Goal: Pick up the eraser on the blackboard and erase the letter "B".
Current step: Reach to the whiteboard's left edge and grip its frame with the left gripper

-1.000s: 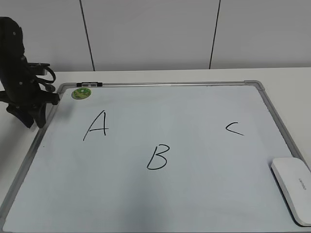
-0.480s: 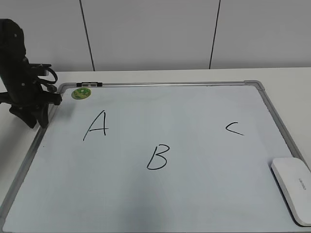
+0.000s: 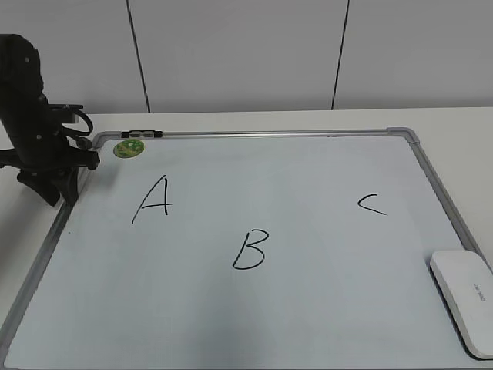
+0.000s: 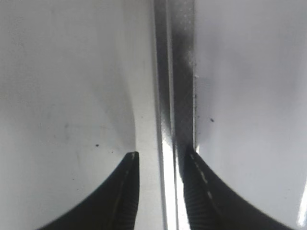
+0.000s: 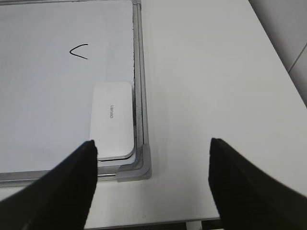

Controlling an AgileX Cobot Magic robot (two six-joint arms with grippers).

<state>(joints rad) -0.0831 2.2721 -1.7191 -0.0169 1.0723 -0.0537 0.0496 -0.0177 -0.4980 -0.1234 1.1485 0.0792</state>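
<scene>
The blackboard (image 3: pixel 308 177) is a pale glossy whiteboard with a grey frame, lying flat on the table. The black letter "B" (image 3: pixel 250 249) is drawn near its middle. The white eraser (image 3: pixel 462 301) lies in the board's near right corner and also shows in the right wrist view (image 5: pixel 112 120). My left gripper (image 3: pixel 50 185) hangs over the board's far left edge. In the left wrist view (image 4: pixel 161 154) its jaws are slightly apart and straddle the frame rail (image 4: pixel 175 96), holding nothing. My right gripper (image 5: pixel 152 143) is wide open and empty, held well above the table and back from the board's near right corner.
A black "A" (image 3: pixel 152 199) is left of the B and a black "C" (image 3: pixel 371 203) is to its right. A round green magnet (image 3: pixel 128 147) and a black clip (image 3: pixel 142 133) sit at the far left corner. White table (image 5: pixel 216 86) lies right of the board.
My left arm has shifted slightly at the board's left edge. The eraser and the letters have not moved.
</scene>
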